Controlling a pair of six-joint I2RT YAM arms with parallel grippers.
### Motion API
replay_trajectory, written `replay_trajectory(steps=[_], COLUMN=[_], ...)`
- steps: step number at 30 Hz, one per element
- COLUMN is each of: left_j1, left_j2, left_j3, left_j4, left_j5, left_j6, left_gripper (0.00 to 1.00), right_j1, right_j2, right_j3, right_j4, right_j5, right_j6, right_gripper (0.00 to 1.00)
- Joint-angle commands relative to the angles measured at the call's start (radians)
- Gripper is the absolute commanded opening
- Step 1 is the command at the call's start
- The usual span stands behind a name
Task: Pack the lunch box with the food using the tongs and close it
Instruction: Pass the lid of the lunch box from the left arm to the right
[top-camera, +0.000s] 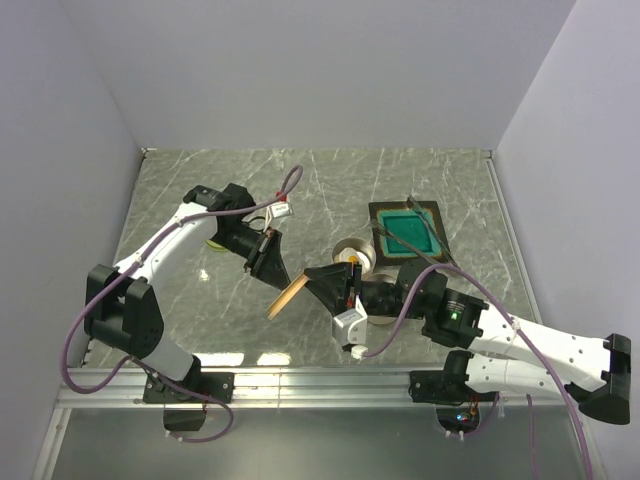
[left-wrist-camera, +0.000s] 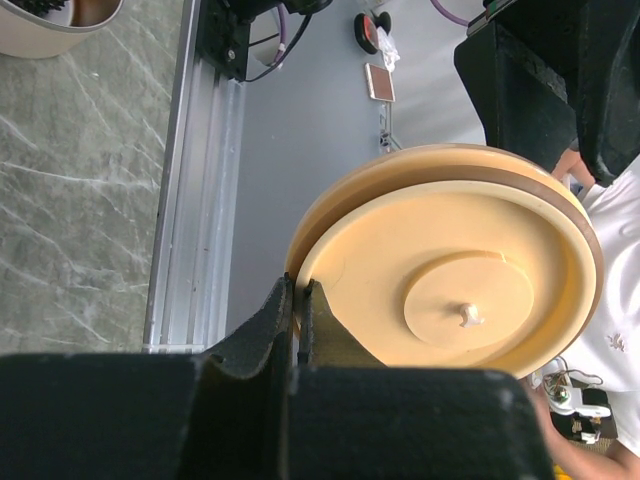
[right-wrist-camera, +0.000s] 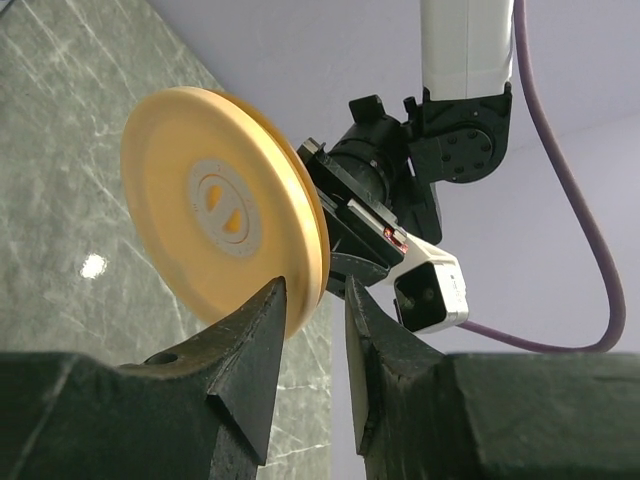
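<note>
top view. lid: tan disc, held on edge above table, between the two arms. left gripper: at upper-left side of lid. right gripper: at the opposite side. box: round, pale, lidless, on table just behind right gripper and just beside left rim of tray. tray: square, teal with dark rim, right of centre. tongs: seen as two thin dark arms, spread apart over tray, ends past its far and near-right rims; detail not resolvable. yellowish item: partly hidden under left arm, kind not resolvable.

left wrist view. left gripper: jaws pinched tight on rim of lid, no gap visible; underside of lid, with raised centre disc, facing camera. box: upper-left corner, on table. food: a brown piece just visible inside box, cropped by frame edge.

right wrist view. right gripper: jaws partly apart, straddling lower rim of lid; left finger at face of lid, right finger with a clear gap to rim; no firm hold shown. left gripper: behind lid, clamped on its far edge.
</note>
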Motion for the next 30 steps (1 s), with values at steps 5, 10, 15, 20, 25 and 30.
replay_trajectory(steps=[5,10,15,20,25,30], left_j1=[-0.017,-0.021,-0.023,-0.02,0.038,0.167], left_j2=[0.005,0.003,0.001,-0.003,-0.023,-0.139], left_j3=[0.019,0.017,0.019,0.022,0.035,0.035], left_j4=[-0.031,-0.031,-0.029,-0.026,0.043,0.359], left_j5=[0.014,0.01,0.004,-0.006,-0.018,-0.164], left_j6=[0.032,0.033,0.039,0.05,-0.031,-0.284], left_gripper=[0.0,0.0,0.0,0.09,0.45,0.6], right_j1=[0.009,0.01,0.009,0.009,-0.006,-0.068], right_j2=[0.013,0.016,0.013,0.002,-0.017,-0.024], right_j3=[0.05,0.059,0.06,0.065,0.08,0.132], right_j4=[0.016,0.0,-0.006,-0.021,-0.058,-0.165], right_j5=[-0.008,-0.018,-0.012,0.005,0.027,0.057], right_j6=[0.0,-0.001,0.016,0.072,0.164,0.279], right_gripper=[0.31,0.25,0.0,0.0,0.0,0.0])
